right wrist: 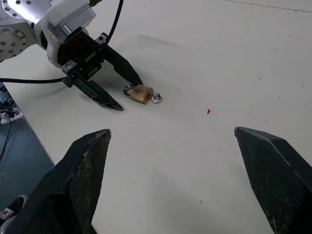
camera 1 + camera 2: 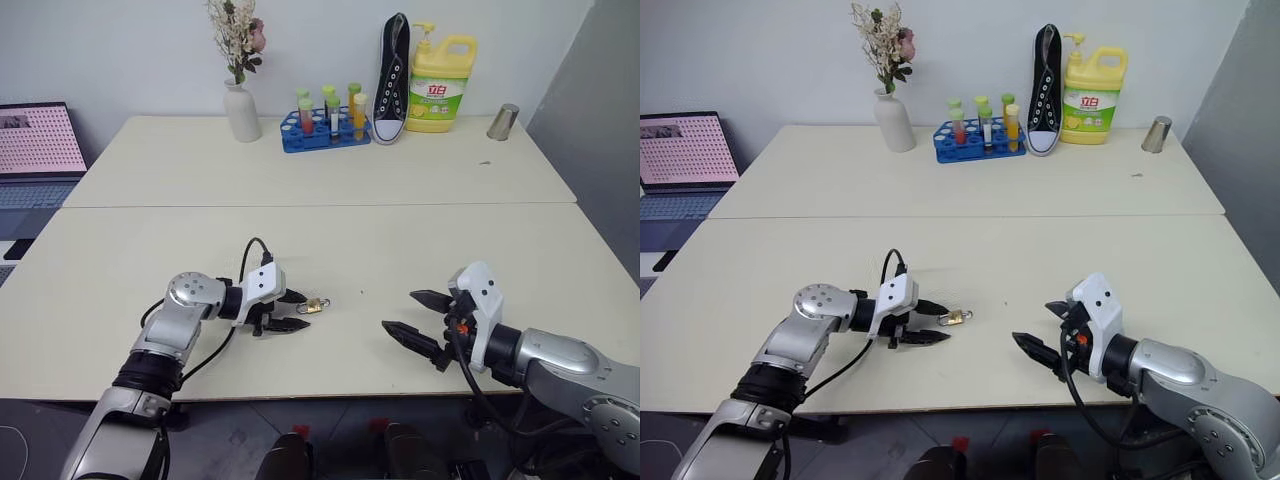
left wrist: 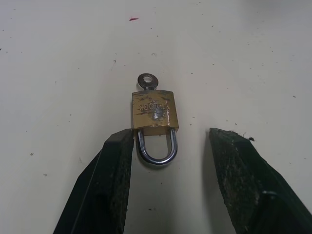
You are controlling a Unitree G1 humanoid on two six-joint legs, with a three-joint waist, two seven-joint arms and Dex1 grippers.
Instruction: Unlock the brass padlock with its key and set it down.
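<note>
The brass padlock (image 3: 153, 111) lies flat on the cream table (image 2: 330, 250), near its front edge. Its silvery shackle (image 3: 157, 151) points toward my left gripper, and both shackle legs meet the body. A small key (image 3: 146, 81) sticks out of the far end of the body. My left gripper (image 2: 303, 310) is open and low over the table, and the shackle lies between its fingertips (image 3: 119, 146); one tip is right beside the loop. My right gripper (image 2: 400, 311) hovers wide open to the right of the padlock (image 1: 141, 93), with nothing between its fingers.
Along the back of the far table stand a white vase of flowers (image 2: 241, 110), a blue rack of test tubes (image 2: 325, 128), a black sneaker (image 2: 393, 80), a yellow detergent bottle (image 2: 439, 85) and a metal cup (image 2: 502, 122). A laptop (image 2: 38, 140) sits at the far left.
</note>
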